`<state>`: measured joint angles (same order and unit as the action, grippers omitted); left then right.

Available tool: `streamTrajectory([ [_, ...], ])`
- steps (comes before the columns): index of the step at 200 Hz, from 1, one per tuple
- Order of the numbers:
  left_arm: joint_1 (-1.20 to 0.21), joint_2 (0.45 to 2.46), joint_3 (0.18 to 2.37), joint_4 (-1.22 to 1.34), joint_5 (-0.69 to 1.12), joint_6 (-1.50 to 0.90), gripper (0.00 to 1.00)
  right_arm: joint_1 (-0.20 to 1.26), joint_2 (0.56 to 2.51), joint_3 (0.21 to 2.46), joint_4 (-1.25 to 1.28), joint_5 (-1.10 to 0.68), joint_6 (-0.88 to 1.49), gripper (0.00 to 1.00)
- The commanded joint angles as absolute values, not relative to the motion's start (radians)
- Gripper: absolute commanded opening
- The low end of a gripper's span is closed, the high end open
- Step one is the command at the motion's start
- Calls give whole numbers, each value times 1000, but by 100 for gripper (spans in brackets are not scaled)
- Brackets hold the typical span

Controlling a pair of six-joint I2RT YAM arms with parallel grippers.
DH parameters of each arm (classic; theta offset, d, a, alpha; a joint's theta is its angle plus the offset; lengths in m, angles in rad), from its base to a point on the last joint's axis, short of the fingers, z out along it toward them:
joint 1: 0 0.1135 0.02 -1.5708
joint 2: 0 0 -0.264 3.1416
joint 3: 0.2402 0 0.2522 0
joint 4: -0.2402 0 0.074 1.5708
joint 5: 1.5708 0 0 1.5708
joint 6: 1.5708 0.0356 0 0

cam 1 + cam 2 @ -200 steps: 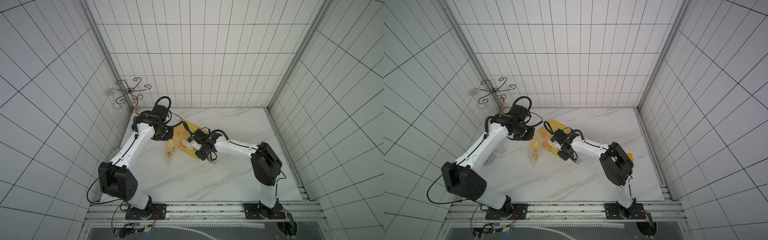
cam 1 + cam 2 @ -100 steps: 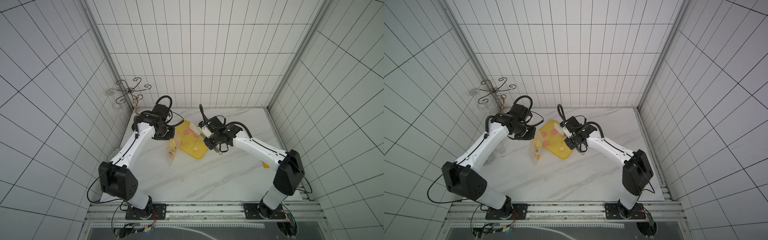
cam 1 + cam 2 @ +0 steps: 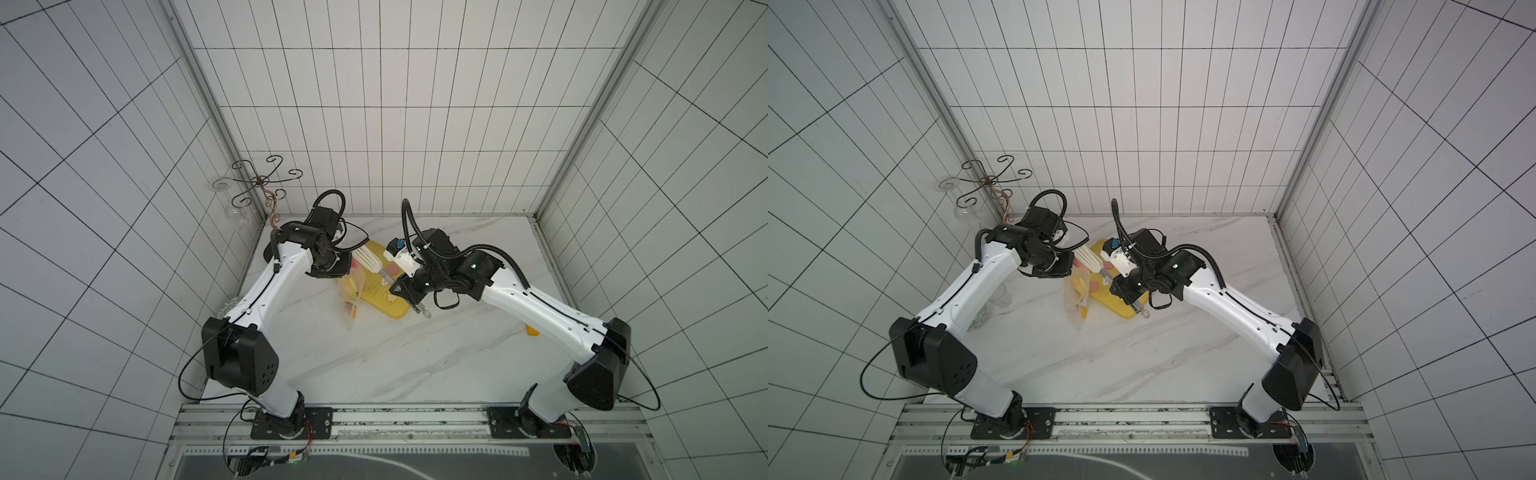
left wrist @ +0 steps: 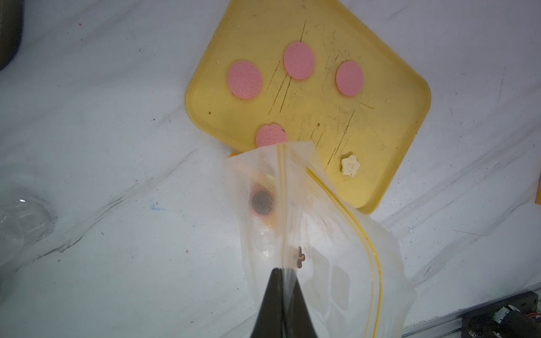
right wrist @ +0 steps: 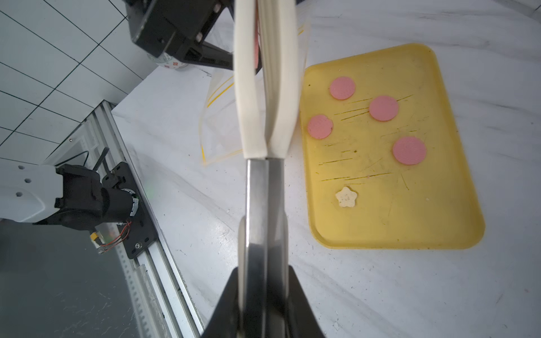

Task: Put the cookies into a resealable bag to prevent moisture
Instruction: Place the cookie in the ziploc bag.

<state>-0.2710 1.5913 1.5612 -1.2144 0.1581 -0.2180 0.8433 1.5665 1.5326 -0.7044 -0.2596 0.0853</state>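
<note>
Cookies (image 5: 383, 108): five on yellow tray (image 5: 456, 204), dark one inside resealable bag (image 4: 322, 234)
Left gripper (image 4: 282, 270) clenched on bag rim beside tray; right gripper (image 5: 262, 270) grasping tongs (image 5: 263, 190), tips near bag mouth

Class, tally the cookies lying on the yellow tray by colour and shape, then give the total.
Pink round flat cookies: 4
Pale flower-shaped cookie: 1
Total on the yellow plastic tray: 5
</note>
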Motion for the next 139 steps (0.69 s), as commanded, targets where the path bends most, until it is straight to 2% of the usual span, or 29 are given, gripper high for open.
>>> streamTrajectory([
  [1, -268, 1594, 1600, -1197, 179, -230, 0, 848, 1563, 1559, -717, -318, 100, 14],
  [45, -268, 1580, 1600, -1204, 187, -232, 0, 853, 1635, 1595, -807, -225, 62, 14],
  [70, -267, 1580, 1601, -1204, 191, -234, 0, 853, 1632, 1589, -772, -221, 70, 16],
  [78, -267, 1581, 1601, -1204, 193, -234, 0, 853, 1631, 1590, -760, -228, 74, 18],
  [105, -267, 1583, 1600, -1204, 190, -232, 0, 851, 1617, 1592, -732, -217, 75, 38],
  [139, -268, 1589, 1589, -1203, 179, -227, 0, 829, 1565, 1562, -681, -219, 89, 43],
])
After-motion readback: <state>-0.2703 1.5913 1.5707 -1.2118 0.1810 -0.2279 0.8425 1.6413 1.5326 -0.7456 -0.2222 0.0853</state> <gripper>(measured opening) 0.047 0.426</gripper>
